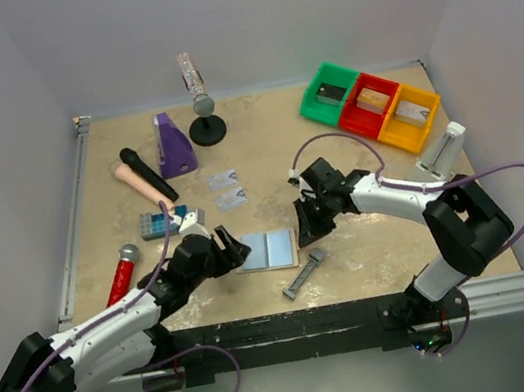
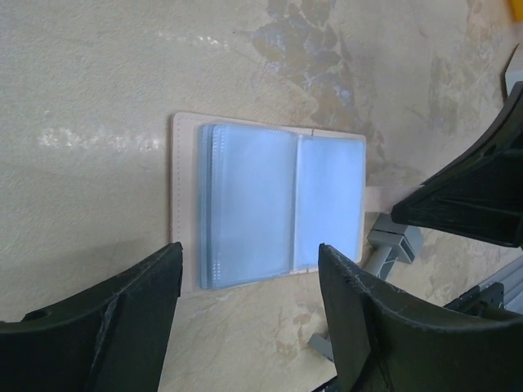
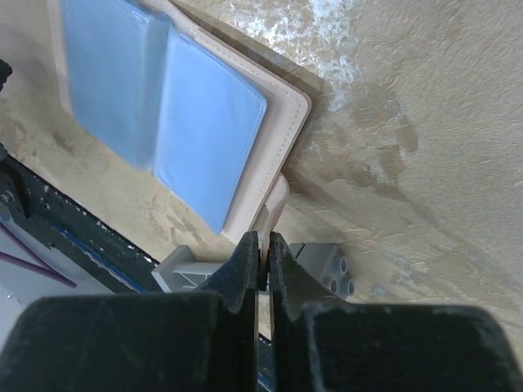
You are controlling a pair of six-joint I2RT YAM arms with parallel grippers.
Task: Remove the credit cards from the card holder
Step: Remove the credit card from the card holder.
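on the counter (image 1: 371, 238), lower centre: pinning card holder (image 2: 185, 204) by tab (image 3: 276, 200) in clamped right gripper (image 3: 262, 249), left gripper (image 2: 249, 261) spread above; next, probing sleeves (image 2: 253, 204).

My left arm (image 1: 113, 329) stretches from its base forward and to the right, forearm low, wrist tipped down. My left pincer (image 1: 228, 253) (image 2: 249, 273) stands wide open, its two fingers well apart. My right arm (image 1: 394, 193) folds at the elbow and points left, wrist angled down. My right pincer (image 1: 304, 229) (image 3: 263, 245) is closed tight, fingers almost meeting, nipping the tan tab of the holder (image 3: 204, 122).
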